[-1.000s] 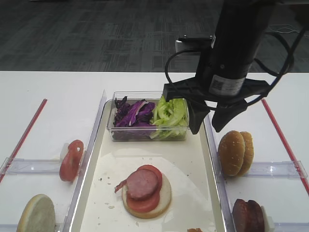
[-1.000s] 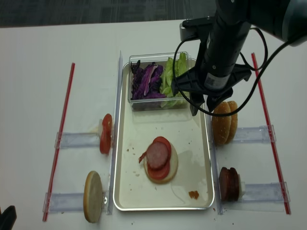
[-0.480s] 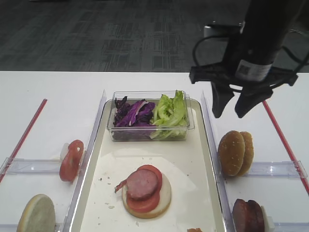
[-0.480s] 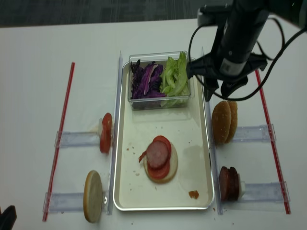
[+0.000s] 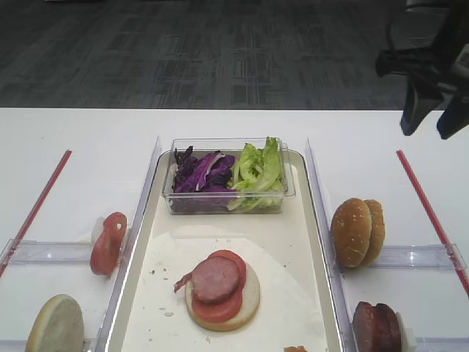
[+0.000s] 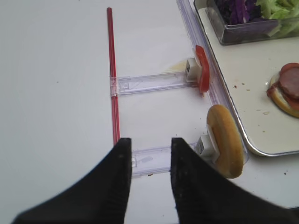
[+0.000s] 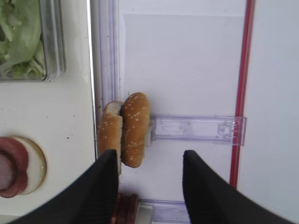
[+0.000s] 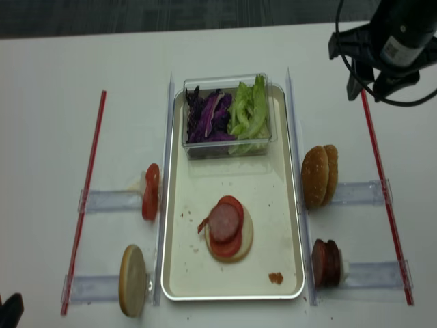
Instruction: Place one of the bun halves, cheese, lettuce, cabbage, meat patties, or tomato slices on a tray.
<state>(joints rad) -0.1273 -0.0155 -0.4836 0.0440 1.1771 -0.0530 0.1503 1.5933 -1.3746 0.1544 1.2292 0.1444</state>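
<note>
1. While the right end effector [image 8: 374,87] hangs high over the far right of the surface [image 8: 54,137], its jaws stand partly apart and hold nothing.
2. The left end effector [image 6: 148,179], also parted and empty, hovers over the near left.
3. Nearest the right one, two bun halves [image 8: 319,175] stand on edge right of the tray [image 8: 198,287].
4. On the tray lies a bun base with tomato and meat [image 8: 224,222]; the top layers look still to come.

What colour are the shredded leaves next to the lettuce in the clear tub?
Dark purple with white streaks: the cabbage, clearest in the exterior high view.
</note>
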